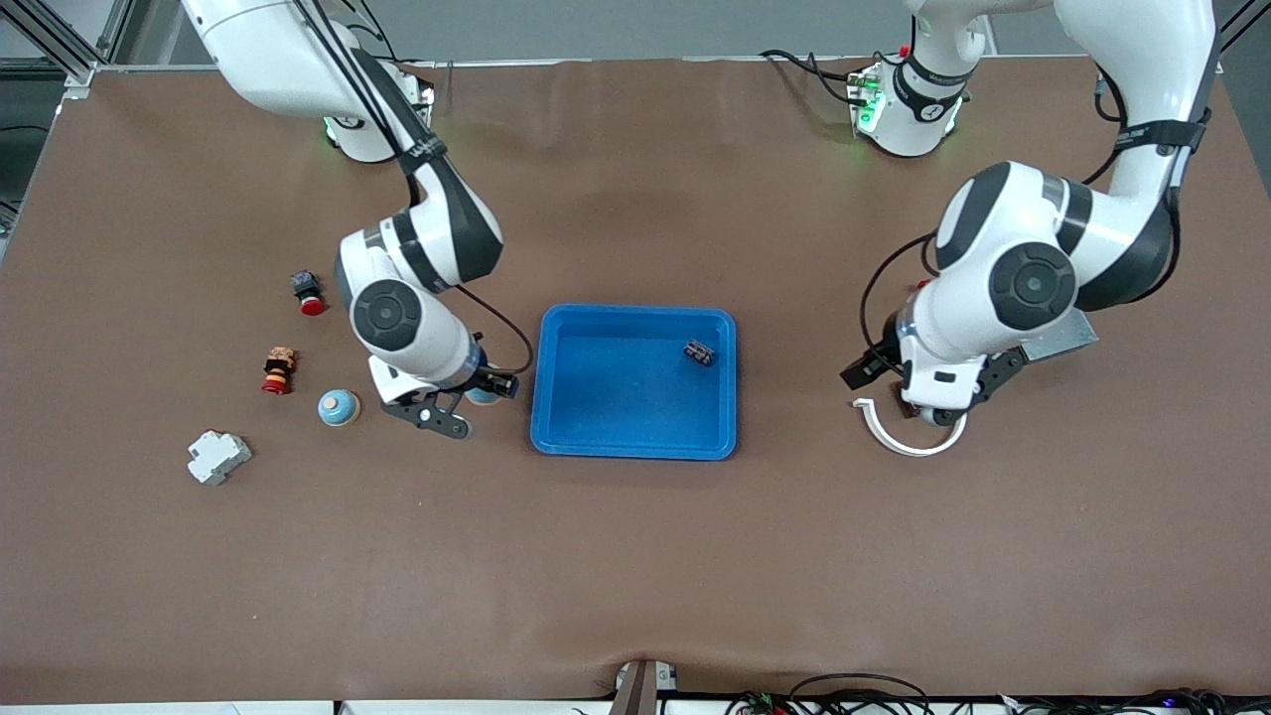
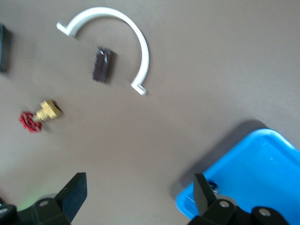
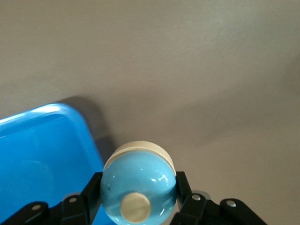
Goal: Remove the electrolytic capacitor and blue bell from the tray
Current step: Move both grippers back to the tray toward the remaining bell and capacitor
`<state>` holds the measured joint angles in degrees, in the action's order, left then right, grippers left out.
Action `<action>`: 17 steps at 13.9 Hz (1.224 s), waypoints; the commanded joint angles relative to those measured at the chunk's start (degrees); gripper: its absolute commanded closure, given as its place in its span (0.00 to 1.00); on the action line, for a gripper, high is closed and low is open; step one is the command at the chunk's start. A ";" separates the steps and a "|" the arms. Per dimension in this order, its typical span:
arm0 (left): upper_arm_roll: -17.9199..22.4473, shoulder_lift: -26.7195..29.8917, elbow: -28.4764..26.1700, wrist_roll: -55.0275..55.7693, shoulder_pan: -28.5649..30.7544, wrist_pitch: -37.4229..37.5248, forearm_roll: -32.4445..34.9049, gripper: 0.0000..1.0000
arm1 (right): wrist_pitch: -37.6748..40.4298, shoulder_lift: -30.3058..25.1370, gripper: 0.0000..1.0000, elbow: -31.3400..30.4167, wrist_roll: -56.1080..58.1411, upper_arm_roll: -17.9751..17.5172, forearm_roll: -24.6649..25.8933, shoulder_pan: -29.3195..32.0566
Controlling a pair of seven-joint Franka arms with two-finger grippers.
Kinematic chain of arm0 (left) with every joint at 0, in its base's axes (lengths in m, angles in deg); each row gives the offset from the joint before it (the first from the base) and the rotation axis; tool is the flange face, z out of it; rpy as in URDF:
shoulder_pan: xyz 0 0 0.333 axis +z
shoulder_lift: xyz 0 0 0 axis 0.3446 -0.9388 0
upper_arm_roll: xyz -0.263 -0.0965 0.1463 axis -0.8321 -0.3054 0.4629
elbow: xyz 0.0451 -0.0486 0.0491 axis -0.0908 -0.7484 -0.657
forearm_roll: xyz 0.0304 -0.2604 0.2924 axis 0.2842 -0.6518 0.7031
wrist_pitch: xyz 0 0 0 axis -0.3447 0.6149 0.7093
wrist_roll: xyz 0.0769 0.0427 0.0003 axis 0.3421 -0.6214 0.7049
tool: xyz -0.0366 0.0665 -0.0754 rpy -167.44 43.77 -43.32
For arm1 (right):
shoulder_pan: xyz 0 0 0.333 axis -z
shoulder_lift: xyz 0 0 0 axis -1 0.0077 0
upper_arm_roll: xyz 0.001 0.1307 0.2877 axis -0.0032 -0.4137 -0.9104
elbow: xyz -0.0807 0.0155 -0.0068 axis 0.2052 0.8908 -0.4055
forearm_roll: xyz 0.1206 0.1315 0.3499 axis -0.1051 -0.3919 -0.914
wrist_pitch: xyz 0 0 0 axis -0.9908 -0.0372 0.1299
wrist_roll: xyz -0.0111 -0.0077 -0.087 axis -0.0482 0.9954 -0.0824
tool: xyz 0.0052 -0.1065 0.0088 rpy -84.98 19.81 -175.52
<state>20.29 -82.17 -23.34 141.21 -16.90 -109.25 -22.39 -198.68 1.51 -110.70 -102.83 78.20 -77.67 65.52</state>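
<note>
My right gripper is shut on a light blue bell with a cream base and knob. It holds the bell over the table, just beside the rim of the blue tray toward the right arm's end. In that tray lies a small dark capacitor, close to its wall toward the left arm's end. My left gripper is open and empty, over the bare table between the tray corner and a white curved clip. A dark brown block lies on the table inside the clip's arc.
A second blue bell stands on the table toward the right arm's end, with a red button, a red and orange stacked part and a white breaker. A brass valve with a red wheel lies beside the white clip.
</note>
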 commanded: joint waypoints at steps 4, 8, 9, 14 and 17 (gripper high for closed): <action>-0.67 -3.54 3.87 16.53 -5.18 0.38 -0.60 0.00 | -10.98 -5.03 1.00 -14.79 14.33 -0.69 -0.45 7.68; -0.67 -4.78 4.31 28.14 -9.49 -4.08 -0.16 0.00 | -14.87 -4.33 1.00 -16.74 22.60 -0.69 -0.45 12.60; -0.50 -5.04 4.31 31.64 -10.10 -5.58 -0.16 0.00 | -14.87 -4.33 1.00 -16.74 23.40 -0.69 -0.45 13.05; -0.32 -9.25 6.33 41.60 -11.68 -11.21 0.45 0.00 | -17.94 -2.58 1.00 -16.31 24.46 -0.69 -0.45 14.11; -0.14 -11.98 6.33 46.34 -13.18 -14.73 3.52 0.00 | -19.53 -0.64 1.00 -15.69 24.38 -0.77 -0.53 14.11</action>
<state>19.75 -91.53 -18.84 183.85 -28.29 -122.58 -21.51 -216.79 0.22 -126.04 -79.29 78.32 -77.67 78.67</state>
